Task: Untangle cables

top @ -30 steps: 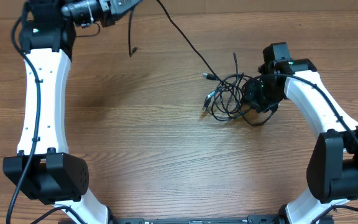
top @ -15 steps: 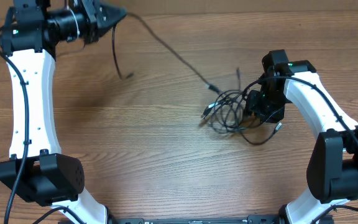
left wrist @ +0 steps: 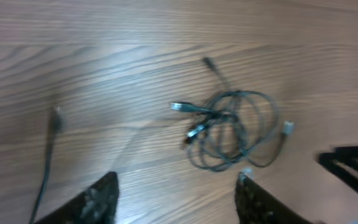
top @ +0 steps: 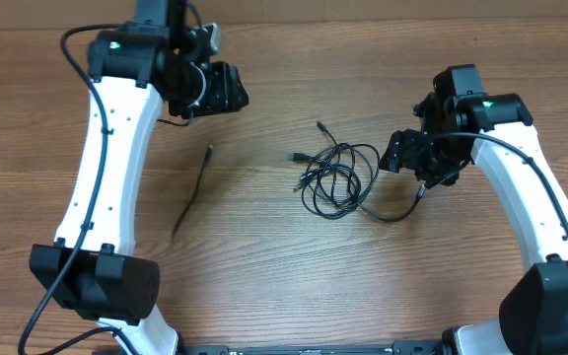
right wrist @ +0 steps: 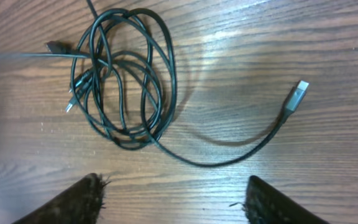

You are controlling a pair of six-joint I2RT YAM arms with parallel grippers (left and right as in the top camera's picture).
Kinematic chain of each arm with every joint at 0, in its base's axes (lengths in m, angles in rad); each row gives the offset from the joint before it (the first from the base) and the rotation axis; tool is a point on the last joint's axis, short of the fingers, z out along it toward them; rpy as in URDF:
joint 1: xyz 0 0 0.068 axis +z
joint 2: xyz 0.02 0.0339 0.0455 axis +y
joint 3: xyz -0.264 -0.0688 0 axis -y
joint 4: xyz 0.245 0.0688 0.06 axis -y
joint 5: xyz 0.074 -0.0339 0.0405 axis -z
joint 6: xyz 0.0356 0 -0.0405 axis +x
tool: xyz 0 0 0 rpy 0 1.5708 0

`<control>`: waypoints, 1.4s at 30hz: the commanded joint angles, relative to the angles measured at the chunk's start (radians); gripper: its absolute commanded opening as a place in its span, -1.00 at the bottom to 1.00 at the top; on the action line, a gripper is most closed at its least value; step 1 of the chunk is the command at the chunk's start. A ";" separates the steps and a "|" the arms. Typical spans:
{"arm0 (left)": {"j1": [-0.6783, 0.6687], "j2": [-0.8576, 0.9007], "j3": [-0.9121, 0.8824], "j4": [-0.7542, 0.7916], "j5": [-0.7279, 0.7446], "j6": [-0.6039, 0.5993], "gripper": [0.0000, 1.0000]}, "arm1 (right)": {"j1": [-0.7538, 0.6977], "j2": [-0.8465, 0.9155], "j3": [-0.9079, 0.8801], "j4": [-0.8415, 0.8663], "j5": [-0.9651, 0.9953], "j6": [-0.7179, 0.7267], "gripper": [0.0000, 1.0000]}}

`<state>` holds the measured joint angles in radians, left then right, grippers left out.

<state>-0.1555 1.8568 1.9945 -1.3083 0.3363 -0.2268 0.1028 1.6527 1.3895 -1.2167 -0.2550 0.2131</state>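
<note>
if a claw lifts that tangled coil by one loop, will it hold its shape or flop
Probably floppy: the coil lies in loose, uneven loops, so it would likely sag. Its free plug end trails off and would likely drag behind. Thin cords, so probably light.

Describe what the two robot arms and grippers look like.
The left arm and right arm have white rounded links, black joint housings and a thin black cable along each. A small green light glows near each wrist. The left gripper and right gripper have dark, blunt fingers.
</note>
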 commanded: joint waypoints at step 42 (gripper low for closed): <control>-0.437 0.452 -0.194 0.529 -0.128 -0.092 -0.27 | -0.189 -0.134 0.100 -0.071 -0.009 -0.013 1.00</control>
<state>-0.5831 2.2742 1.8050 -0.7841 0.2119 -0.2977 -0.0837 1.5269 1.4673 -1.2934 -0.2588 0.2050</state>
